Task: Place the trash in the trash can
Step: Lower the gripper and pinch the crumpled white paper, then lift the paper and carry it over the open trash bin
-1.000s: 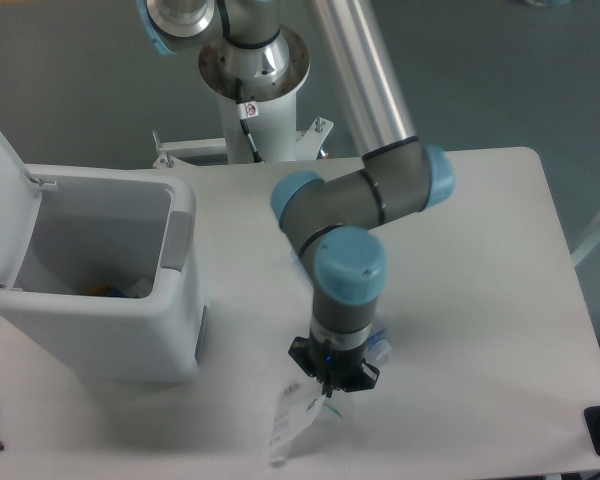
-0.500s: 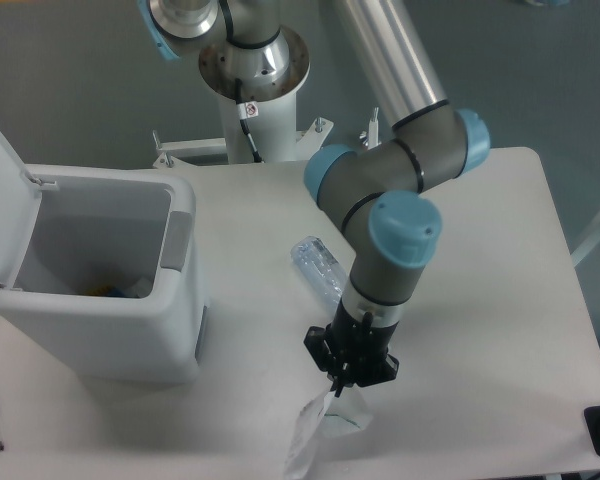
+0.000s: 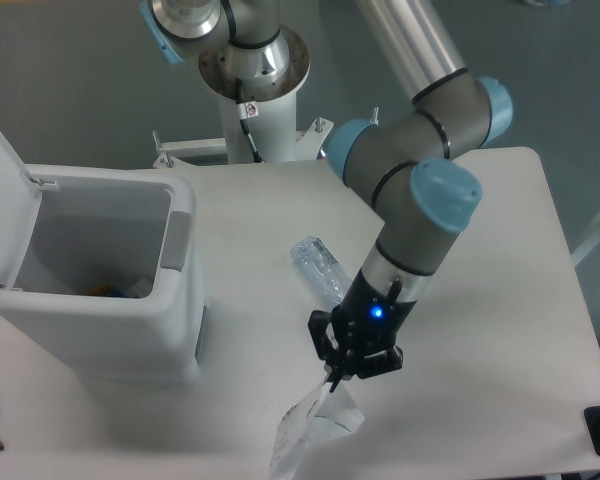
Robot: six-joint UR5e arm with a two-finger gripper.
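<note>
The arm hides part of the clear bottle [image 3: 318, 266] lying on the table [image 3: 500, 300]. The gripper [image 3: 332, 381] pinches the top of a crumpled clear packet [image 3: 310, 432], its fingers closed on it.

Bright even light, soft shadows, sharp

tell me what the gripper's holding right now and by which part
The gripper is shut on the small flat white-and-clear plastic packet, pinching its upper right edge, while the rest hangs down towards the white table.
</note>
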